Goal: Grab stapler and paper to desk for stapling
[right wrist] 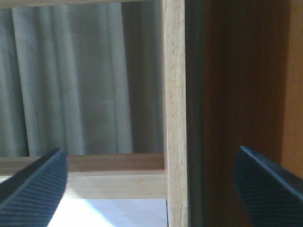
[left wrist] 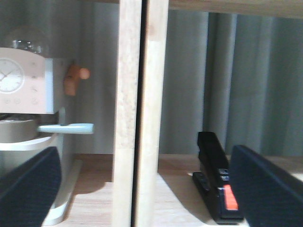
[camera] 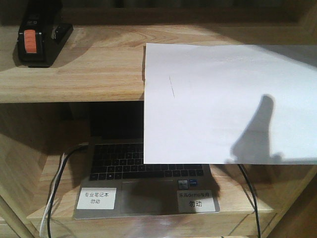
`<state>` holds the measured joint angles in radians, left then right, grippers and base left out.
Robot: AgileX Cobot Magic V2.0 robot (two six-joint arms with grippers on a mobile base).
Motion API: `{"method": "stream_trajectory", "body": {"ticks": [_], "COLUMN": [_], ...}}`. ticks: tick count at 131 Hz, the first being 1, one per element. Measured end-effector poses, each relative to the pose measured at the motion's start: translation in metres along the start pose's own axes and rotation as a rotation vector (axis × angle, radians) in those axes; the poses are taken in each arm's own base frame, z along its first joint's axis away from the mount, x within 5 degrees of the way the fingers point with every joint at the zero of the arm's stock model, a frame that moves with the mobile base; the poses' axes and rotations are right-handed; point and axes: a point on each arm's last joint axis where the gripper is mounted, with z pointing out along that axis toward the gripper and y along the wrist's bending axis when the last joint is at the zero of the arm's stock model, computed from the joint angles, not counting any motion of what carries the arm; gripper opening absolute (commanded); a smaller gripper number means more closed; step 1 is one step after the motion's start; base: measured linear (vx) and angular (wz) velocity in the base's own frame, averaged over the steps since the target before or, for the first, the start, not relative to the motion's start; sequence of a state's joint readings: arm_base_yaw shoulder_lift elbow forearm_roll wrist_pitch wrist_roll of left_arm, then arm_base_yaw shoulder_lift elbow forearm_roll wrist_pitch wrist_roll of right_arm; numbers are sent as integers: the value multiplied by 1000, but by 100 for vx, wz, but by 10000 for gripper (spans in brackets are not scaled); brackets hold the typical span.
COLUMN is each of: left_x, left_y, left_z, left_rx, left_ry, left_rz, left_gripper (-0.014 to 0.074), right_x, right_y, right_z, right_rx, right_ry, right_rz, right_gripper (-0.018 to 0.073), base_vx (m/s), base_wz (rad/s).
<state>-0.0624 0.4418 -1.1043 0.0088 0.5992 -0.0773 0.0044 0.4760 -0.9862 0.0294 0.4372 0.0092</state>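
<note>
Dark ribbed fingers (left wrist: 28,184) of the left gripper (left wrist: 144,156) stand wide apart with nothing between them, and the black plastic stapler with the orange-red patch (left wrist: 215,184) lies ahead on the light wooden shelf (left wrist: 180,198), close to the right-hand finger, its long axis pointing away from the wrist (so the jaws would likely straddle its width). The right gripper (right wrist: 151,156), likewise spread and empty, hovers above the white rectangular paper sheet (right wrist: 118,213), which overhangs the shelf edge well right of the stapler
</note>
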Motion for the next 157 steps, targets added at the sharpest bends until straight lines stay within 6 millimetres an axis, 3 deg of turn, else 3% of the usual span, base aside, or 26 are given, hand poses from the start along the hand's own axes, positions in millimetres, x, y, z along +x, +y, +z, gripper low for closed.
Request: {"method": "stream_trajectory", "body": {"ticks": [33, 100, 157], "left_x": [-4, 13, 34], "left_y": [-5, -49, -80], "left_z": [6, 55, 87], "left_rx": [184, 568, 626], "left_ry": [-27, 134, 247], "left_rz": [-31, -58, -29], "left_gripper": [695, 651, 637], "right_x": [0, 0, 0], "right_y": [0, 0, 0], "right_z": [0, 0, 0], "right_rx": [0, 0, 0], "right_ry": [-5, -5, -5], "right_rz": [0, 0, 0], "right_gripper": [619, 398, 319], "base_vx": [0, 0, 0], "base_wz": [0, 0, 0]}}
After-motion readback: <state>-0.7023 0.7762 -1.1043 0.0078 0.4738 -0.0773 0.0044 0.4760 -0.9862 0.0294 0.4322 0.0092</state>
